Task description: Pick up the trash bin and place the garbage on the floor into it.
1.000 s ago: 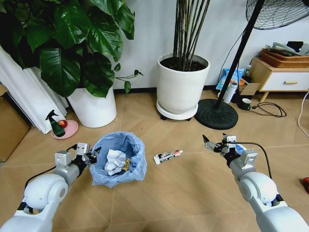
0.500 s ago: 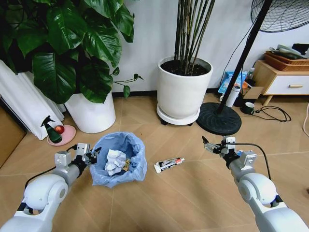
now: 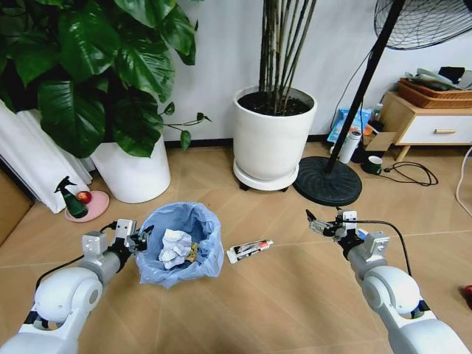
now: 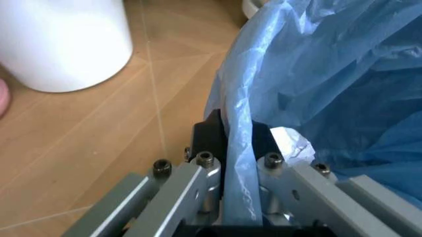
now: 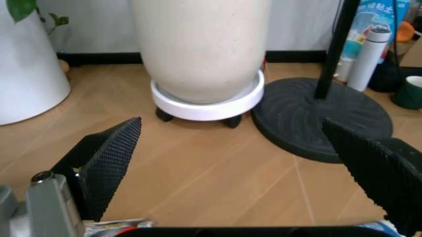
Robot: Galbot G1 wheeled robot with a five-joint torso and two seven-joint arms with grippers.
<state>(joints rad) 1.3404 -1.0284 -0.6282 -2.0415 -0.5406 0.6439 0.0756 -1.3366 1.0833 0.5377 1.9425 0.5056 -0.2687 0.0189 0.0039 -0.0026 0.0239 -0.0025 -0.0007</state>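
The trash bin [image 3: 181,243], a small round bin lined with a crinkly light-blue bag, is gripped by its left rim. My left gripper [image 3: 140,237] is shut on that rim; the left wrist view shows the blue bag [image 4: 316,89] pinched between the fingers of the left gripper [image 4: 236,145]. Crumpled white paper [image 3: 173,247] and a yellow scrap [image 3: 192,253] lie inside. A tube-shaped wrapper [image 3: 249,251] lies on the floor [image 3: 280,295] just right of the bin. My right gripper [image 3: 317,223] hovers open to the right of the tube, and in the right wrist view the right gripper [image 5: 244,168] holds nothing.
Two white plant pots [image 3: 131,173] [image 3: 269,140] stand behind, with a fan stand's black base [image 3: 327,181] to the right. A spray bottle [image 3: 71,199] sits on a pink dish at left. A wooden cabinet [image 3: 428,122] and cable [image 3: 413,171] are at far right. Something red [image 3: 467,293] shows at the right edge.
The whole picture has shifted, so the camera has moved. The tube now lies a little closer to the bin. The left gripper keeps its hold on the rim.
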